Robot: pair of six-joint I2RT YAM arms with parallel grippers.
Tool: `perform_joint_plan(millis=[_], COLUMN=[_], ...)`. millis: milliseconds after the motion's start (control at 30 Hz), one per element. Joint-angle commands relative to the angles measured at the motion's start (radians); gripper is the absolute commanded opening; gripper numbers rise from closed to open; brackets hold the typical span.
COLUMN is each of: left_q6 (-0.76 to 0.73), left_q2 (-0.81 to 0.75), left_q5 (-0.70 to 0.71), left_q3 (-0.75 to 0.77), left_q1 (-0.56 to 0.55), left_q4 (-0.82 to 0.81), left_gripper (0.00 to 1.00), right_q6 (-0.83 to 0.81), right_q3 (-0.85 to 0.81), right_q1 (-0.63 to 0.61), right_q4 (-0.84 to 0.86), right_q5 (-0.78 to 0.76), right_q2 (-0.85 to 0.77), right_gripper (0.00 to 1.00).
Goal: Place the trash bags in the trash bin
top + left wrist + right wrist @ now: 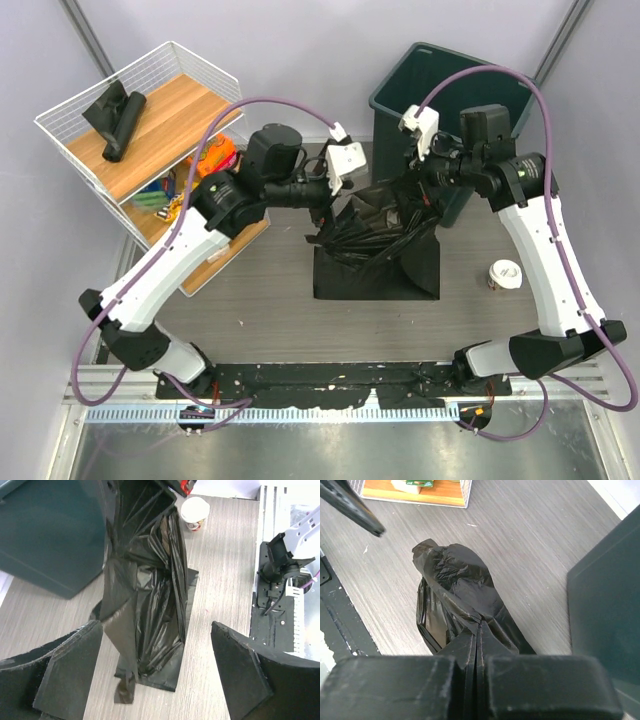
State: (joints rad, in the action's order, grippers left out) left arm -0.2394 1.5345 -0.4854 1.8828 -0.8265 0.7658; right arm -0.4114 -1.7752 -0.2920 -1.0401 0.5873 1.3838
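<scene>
A large crinkled black trash bag (375, 250) lies on the table in front of the trash bin (450, 90), with its upper part lifted. My right gripper (477, 672) is shut on a bunched fold of the bag (455, 590), just beside the bin wall (607, 595). My left gripper (157, 665) hangs open above the bag (150, 595); a loose flap drops close to its left finger (65, 670), and the jaws pinch nothing. In the top view the left gripper (328, 212) is at the bag's left side and the right gripper (420, 190) at its upper right. Another black trash bag (115, 115) lies on the rack's top shelf.
A white wire shelf rack (60, 135) stands at the back left, with colourful snack packets (215, 155) on a lower shelf. A paper cup (505, 274) stands on the table to the right of the bag, near the right arm.
</scene>
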Motion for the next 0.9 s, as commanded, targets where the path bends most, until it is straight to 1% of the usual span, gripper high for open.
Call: perform_joint_plan(millis=[0,233,433,667,867], left_q6=[0.003,-0.017,-0.018,-0.005,-0.006], left_q2=[-0.079,-0.093,-0.073,-0.06,-0.025], left_q5=[0.1,0.186,0.208,0.125,-0.001], left_q3=[-0.068,-0.151,-0.146,-0.142,-0.134], left_q1=[-0.002,0.0,0.047,0.125,0.147], left_q4=[-0.059,-0.092,-0.14,-0.154,-0.128], left_gripper=[0.95,0.98,0.99,0.99,0.99], right_q6=[0.029,0.036,0.033,0.031,0.031], right_q3=[-0.073,-0.165,-0.181,-0.168,-0.176], right_q1=[0.002,0.002,0.004,0.002,0.002], right_q4=[0.037,0.0,-0.008,-0.012,-0.012], right_q5=[-0.053,-0.066,-0.07,-0.064,-0.061], right_q2=[-0.032,-0.032,-0.046,-0.057,-0.057], right_gripper=[0.01,0.01,0.01,0.01,0.01])
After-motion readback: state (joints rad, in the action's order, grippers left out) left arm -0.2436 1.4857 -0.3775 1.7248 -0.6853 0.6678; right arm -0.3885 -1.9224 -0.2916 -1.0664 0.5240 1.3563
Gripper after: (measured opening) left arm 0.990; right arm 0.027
